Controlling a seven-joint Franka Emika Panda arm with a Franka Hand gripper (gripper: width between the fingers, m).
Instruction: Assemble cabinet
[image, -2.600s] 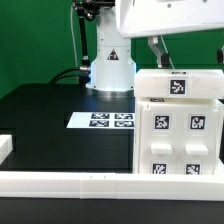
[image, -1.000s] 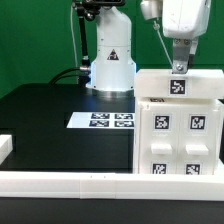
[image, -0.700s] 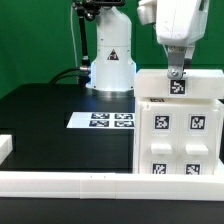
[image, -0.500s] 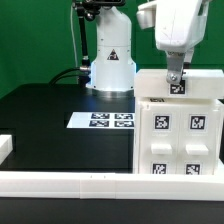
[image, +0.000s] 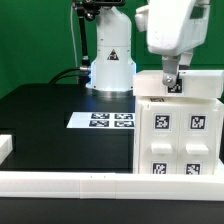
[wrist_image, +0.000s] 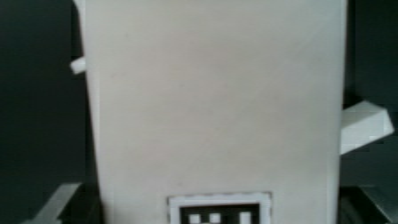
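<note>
The cabinet (image: 180, 125) is a big white box with several square tags, standing at the exterior view's right on the black table. My gripper (image: 172, 82) hangs straight down over its top panel, with the fingertips level with the tagged top edge. In the wrist view the cabinet's white panel (wrist_image: 214, 100) fills the middle of the frame, with one tag low down. The dark fingers (wrist_image: 63, 200) show at both sides of the panel, apart from each other, and the gripper (wrist_image: 214, 208) is closed on the panel. The fingers touch it.
The marker board (image: 101, 120) lies flat on the black table near the robot base (image: 110, 62). A long low white rail (image: 100, 182) runs along the front edge, with a short white end piece (image: 4, 147) at the exterior view's left.
My gripper has come down and drifted toward the exterior view's left, from above the cabinet to its top edge. The cabinet has not moved.
</note>
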